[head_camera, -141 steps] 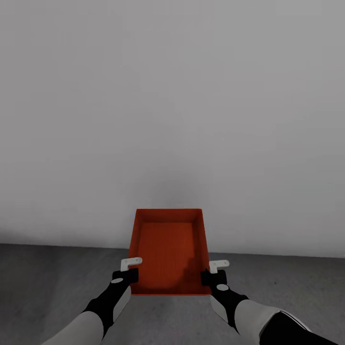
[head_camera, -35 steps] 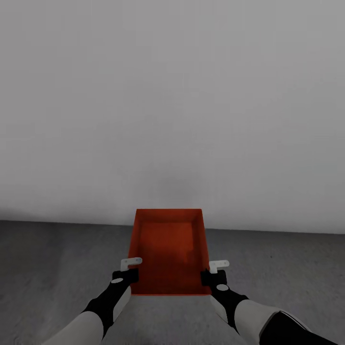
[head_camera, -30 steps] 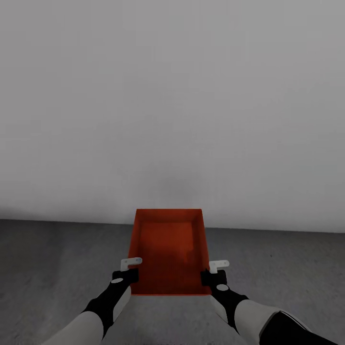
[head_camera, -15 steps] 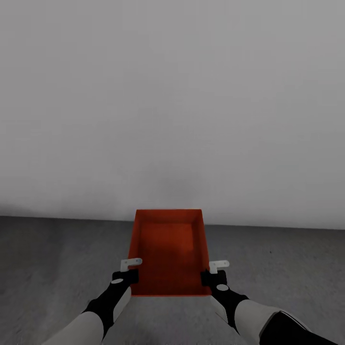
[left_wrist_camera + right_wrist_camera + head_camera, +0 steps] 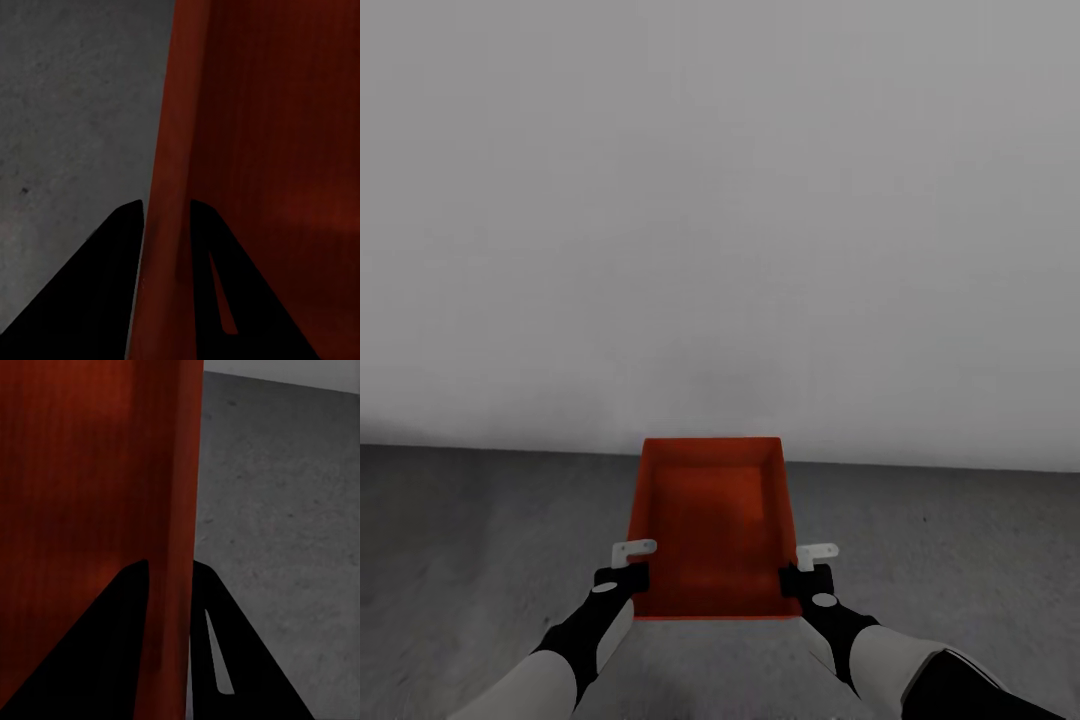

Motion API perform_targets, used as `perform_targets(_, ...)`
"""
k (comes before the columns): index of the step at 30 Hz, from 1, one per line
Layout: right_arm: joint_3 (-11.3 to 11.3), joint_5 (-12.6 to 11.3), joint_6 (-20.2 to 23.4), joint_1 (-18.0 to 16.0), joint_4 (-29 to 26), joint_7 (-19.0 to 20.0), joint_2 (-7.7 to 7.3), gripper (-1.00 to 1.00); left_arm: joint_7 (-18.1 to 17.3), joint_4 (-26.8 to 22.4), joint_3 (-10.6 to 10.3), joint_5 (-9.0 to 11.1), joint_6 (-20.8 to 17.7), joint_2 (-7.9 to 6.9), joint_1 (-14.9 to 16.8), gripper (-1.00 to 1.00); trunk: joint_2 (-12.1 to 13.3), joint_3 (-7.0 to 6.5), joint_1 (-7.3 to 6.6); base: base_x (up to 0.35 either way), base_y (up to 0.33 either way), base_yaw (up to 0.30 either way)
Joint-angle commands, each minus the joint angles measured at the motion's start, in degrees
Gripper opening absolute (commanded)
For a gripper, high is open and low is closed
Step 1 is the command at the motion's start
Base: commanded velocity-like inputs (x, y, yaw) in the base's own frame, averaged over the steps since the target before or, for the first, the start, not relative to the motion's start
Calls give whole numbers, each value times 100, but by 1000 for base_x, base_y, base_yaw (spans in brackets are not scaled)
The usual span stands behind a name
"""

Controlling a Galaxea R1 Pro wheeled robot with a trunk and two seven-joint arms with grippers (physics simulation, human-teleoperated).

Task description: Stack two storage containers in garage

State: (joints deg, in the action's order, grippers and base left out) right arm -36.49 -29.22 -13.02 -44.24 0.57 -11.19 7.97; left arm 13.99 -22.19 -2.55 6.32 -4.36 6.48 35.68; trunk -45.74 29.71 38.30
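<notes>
Storage container (image 5: 711,520): held level above the floor (image 5: 480,540).
Left gripper (image 5: 628,563): clamped on its side wall.
Right gripper (image 5: 806,566): likewise clamped.
Advice: lower both arms evenly, release together.

The left gripper (image 5: 166,225) pinches a thin side wall of the orange-red storage container (image 5: 277,150); one black finger (image 5: 90,292) lies against the wall's outer face and the other presses its inner face, with the rim caught between them; the container's inner surface looks smooth, perhaps faintly ribbed, though the shading makes that hard to tell; beyond the outer face lies the dark grey, mottled concrete floor (image 5: 67,97), with a small dark speck on it.
</notes>
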Motion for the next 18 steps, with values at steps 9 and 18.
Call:
perform_targets(9,107,-57,-104,-5,-5,-23,-6,-100,77,16,61,63,-39,-105,0,-100,-5,88,0,0,0,0)
perform_targets(18,107,-57,-112,-5,-5,-20,-6,-100,75,13,61,71,-39,-103,0,-100,-5,170,0,0,0,0)
